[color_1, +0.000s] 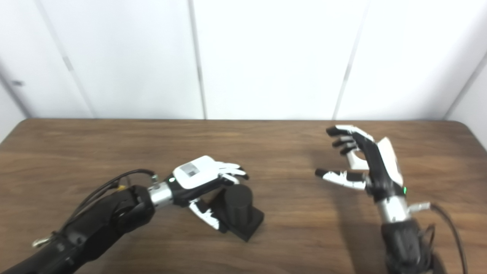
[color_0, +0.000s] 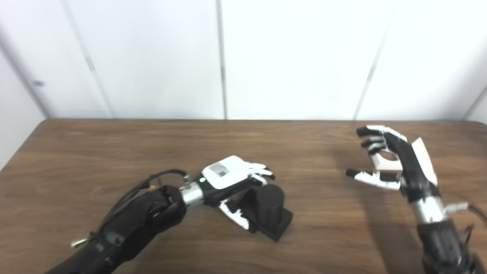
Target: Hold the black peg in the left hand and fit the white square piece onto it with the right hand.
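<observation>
The black peg, a short cylinder on a square base, stands on the wooden table near the middle. My left hand wraps it from the left, with its fingers stretched over the cylinder's top and its thumb against the base's near side. At the right, my right hand is raised above the table, fingers curled and well apart from the outstretched thumb. The white square piece, with a round hole, shows in the gap between them. Nothing pinches it, and I cannot tell whether it rests on the table behind the hand.
The brown table runs the full width of the view, and a white panelled wall stands right behind its far edge. Cables trail from both forearms, one near the left wrist and one at the right.
</observation>
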Controlling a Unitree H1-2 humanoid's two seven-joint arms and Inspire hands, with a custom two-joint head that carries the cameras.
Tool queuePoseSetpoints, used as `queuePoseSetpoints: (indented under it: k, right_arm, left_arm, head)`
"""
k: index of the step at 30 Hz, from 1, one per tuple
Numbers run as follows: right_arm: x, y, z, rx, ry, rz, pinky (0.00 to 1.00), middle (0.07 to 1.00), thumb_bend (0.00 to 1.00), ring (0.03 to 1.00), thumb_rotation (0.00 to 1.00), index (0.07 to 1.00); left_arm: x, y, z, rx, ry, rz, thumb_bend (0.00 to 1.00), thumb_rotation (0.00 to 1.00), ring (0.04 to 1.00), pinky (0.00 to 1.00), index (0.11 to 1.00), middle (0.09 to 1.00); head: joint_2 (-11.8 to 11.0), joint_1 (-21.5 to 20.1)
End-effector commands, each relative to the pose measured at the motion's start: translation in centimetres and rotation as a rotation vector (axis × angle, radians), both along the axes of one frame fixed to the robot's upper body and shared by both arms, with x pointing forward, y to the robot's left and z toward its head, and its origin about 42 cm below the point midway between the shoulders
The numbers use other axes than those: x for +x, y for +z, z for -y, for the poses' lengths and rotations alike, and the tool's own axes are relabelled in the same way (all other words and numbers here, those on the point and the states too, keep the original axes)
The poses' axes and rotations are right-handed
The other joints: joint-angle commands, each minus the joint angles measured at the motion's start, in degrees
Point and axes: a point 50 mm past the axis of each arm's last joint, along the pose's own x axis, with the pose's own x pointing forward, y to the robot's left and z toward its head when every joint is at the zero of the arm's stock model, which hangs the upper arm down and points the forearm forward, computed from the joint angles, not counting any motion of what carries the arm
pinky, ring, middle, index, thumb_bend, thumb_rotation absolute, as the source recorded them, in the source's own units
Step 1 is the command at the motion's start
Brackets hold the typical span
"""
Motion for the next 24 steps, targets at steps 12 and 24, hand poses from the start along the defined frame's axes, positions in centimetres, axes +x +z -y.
queuePoseSetpoints:
  k: [12,24]
  right_arm:
    - [3.1,8.8,2.4,-0.577,-0.11,-0.088,0.65,0.85,0.82,0.812,0.11,0.778]
    - [6.5,8.6,2.3,-0.804,-0.229,-0.374,0.82,0.927,0.94,0.923,0.13,0.873]
  left_arm:
    - [-1.8,-3.9,-6.0,0.237,0.037,-0.062,0.52,0.07,0.858,0.76,0.491,0.842]
    - [-2.1,-3.9,-7.7,0.216,0.047,-0.079,0.52,0.06,0.837,0.74,0.49,0.833]
  head:
    - [-4.48,-12.94]
    - [-7.54,-17.97]
